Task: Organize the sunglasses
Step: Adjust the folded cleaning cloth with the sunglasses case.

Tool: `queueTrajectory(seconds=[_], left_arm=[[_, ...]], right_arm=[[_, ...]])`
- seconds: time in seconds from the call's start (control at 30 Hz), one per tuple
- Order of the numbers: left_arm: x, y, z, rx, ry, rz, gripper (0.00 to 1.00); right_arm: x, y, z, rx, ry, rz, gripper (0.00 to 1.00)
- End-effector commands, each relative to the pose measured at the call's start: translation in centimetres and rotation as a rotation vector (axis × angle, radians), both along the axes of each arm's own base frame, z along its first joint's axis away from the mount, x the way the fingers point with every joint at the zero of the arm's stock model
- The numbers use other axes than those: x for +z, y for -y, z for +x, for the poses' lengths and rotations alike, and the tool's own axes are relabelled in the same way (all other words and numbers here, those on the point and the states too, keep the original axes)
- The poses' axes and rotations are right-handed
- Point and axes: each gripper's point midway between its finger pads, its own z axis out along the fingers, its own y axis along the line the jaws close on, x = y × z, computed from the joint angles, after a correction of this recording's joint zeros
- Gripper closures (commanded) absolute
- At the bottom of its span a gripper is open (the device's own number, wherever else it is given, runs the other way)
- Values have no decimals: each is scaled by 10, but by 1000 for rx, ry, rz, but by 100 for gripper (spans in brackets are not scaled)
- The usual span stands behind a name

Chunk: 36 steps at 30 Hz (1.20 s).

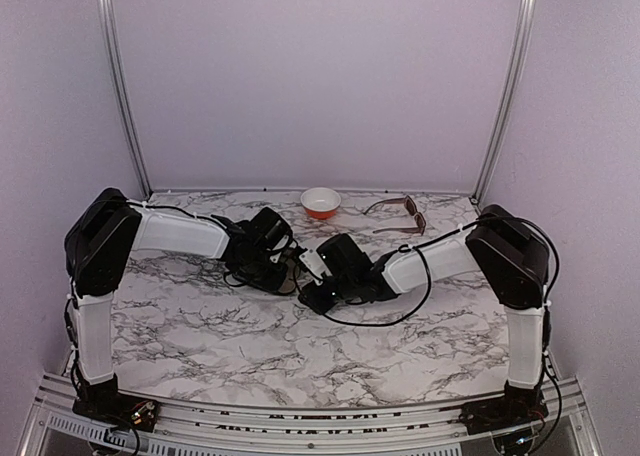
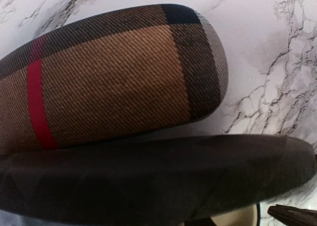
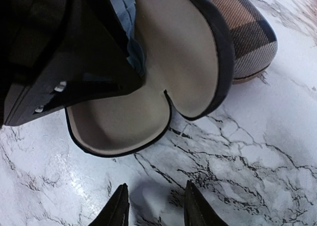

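Note:
The brown sunglasses (image 1: 400,214) lie unfolded at the back right of the table, far from both grippers. The black pair is out of view. An open black case shows its beige-lined tray (image 3: 119,122) and raised lid (image 3: 183,52) in the right wrist view. The left gripper's dark body (image 3: 64,52) sits over the tray's left part, and its fingers are hidden. My right gripper (image 3: 156,208) hovers open over bare marble just in front of the case, holding nothing. The left wrist view is mostly filled by a brown plaid case and the black lid (image 2: 148,176).
A brown plaid case with a red stripe (image 2: 114,77) lies shut right behind the black case. A bit of blue cloth (image 3: 126,23) shows by the lid. A small orange-and-white bowl (image 1: 320,202) stands at the back centre. Both arms meet mid-table.

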Motion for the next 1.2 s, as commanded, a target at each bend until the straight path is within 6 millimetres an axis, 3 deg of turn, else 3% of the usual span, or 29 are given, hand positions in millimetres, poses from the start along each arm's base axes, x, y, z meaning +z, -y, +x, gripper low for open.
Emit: queueTrajectory(seconds=[0.0,0.2,0.43,0.57,0.77,1.17], left_arm=[[-11,-10,8,33,48,76,71],[-16,-9,13,36,79,73,76],[-15,-11,13,37,108,70,99],[-13,-3,8,18,82,18,100],[6,18,3,0,58,-119,100],[30,35,-2,-27,41,-228,100]], right_arm=[[6,-14,5,10,16,26,63],[6,-18,5,19,13,30,63],[6,-21,5,24,18,42,63],[7,-24,7,23,23,57,63],[8,-29,12,20,41,73,63],[5,-37,11,61,54,92,63]])
